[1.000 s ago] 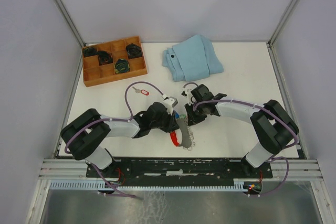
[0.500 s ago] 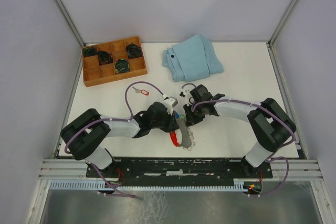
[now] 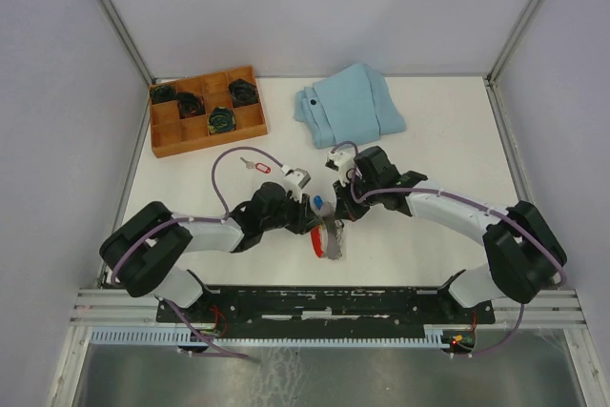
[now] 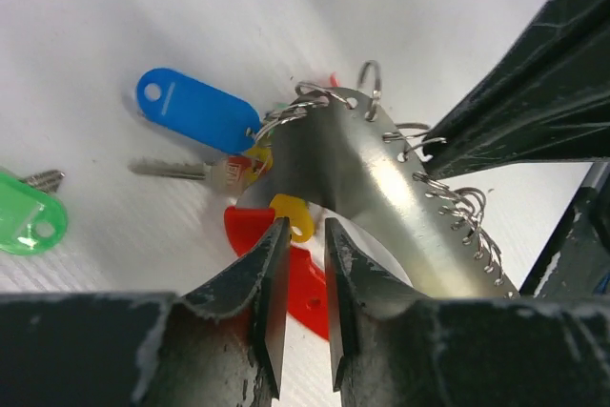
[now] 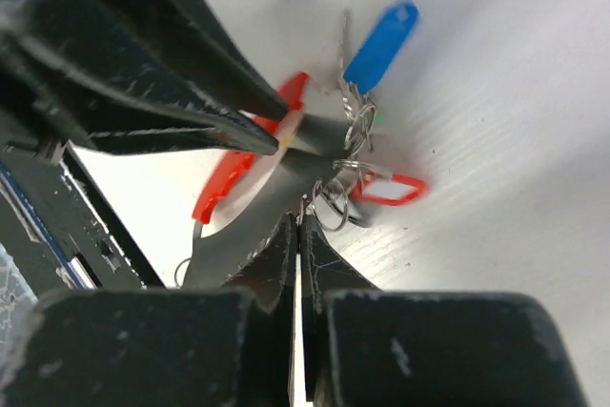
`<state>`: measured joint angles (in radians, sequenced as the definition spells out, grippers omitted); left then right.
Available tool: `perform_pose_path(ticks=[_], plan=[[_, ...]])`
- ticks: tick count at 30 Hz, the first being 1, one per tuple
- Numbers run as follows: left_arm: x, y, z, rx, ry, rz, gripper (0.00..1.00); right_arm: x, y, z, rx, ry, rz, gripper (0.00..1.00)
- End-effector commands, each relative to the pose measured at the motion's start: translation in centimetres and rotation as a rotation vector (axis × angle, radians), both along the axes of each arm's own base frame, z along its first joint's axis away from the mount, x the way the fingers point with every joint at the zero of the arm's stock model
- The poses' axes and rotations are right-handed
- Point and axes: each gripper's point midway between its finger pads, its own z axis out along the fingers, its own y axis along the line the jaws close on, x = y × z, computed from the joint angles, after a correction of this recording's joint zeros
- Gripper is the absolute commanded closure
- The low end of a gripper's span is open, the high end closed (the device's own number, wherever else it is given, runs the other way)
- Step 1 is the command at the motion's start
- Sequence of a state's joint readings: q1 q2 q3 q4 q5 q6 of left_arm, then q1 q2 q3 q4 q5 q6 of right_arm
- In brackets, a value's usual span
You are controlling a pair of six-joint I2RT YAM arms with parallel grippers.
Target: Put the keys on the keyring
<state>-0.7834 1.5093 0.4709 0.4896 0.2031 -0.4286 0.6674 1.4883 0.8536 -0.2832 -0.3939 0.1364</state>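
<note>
1. The left gripper (image 4: 305,228) has its jaws open to a narrow gap at the keyring (image 4: 362,178), with the red strip just beyond their tips, between the two arms
2. The right gripper (image 5: 296,221) is fully shut, with its tips right at the row of loops; I cannot tell whether a wire loop is pinched between them
3. The relation that matters: the strip's long axis runs front to back between the two grippers, so its loops lie just ahead of the right tips, and the right arm is the nearer one for working a loop
4. A blue-tagged key (image 4: 195,121) appears to hang from a loop at the strip's far end. A green-tagged key (image 4: 29,221) lies beside it, and a red-tagged key (image 3: 255,167) lies well apart towards the wooden tray (image 3: 168,143)
5. Compared with a second ago, the right jaws have gone from partly open to shut, the right arm's elbow has swung outward, the left arm has shifted leftward, and the blue tag now shows from above
</note>
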Motion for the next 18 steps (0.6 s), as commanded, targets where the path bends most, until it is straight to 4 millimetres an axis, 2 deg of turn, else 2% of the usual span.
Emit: perform_pose_path(ticks=[1,7,11,14,18], plan=[[1.3,0.1,3.5,-0.117,-0.124,-0.014,0.7,0.7,1.3,4.8,0.121,-0.2,0.128,0.99],[2.6,0.5,9.1,-0.257,-0.358,-0.058,0.67,1.7,1.7,8.7,0.206,-0.429,0.19,0.99],[2.9,0.8,11.6,-0.313,-0.475,-0.102,0.66,2.5,2.0,10.2,0.247,-0.585,0.225,0.99],[3.0,0.9,12.5,-0.349,-0.528,-0.133,0.65,2.3,2.3,10.0,0.237,-0.671,0.336,0.99],[2.4,0.6,13.0,-0.396,-0.583,-0.204,0.64,2.8,2.4,8.6,0.202,-0.713,0.394,0.99]])
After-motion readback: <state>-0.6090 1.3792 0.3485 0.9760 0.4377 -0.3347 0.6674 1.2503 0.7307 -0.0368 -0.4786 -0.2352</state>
